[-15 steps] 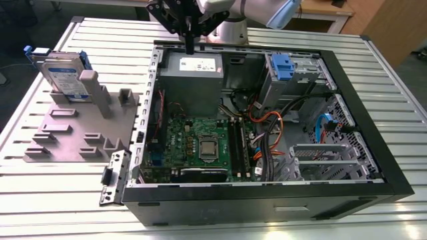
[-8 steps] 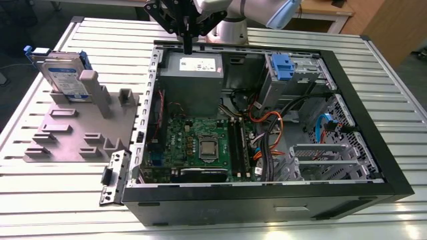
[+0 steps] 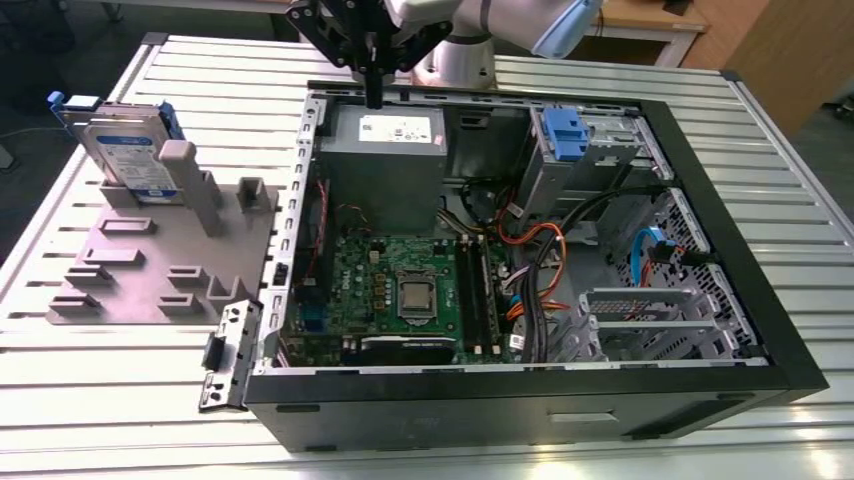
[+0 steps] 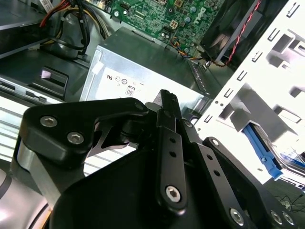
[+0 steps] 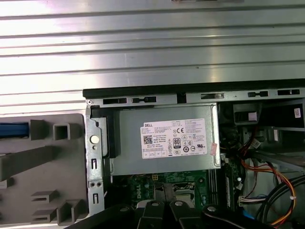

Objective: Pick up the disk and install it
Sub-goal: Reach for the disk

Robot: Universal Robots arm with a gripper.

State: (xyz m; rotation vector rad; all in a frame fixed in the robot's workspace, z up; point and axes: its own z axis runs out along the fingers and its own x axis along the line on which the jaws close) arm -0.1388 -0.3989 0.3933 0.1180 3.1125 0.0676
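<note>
**Disk parked in its stand, hand empty**

On the slatted tabletop (image 3: 747, 150) the open computer case (image 3: 534, 400) takes most of the room, with its grey power supply (image 3: 387, 170) at the far side. At the exterior view's left sits a grey fixture (image 3: 134, 270). The disk (image 3: 127, 150) stands upright in it, well apart from my hand (image 3: 375, 90), which hovers over the power supply, closed tight and holding nothing. I judge the disk stiff, dense and shock-sensitive, with slick metal faces. I'd pinch its exposed upper part across both broad faces, not the blue plastic bracket (image 3: 58, 100).
</note>
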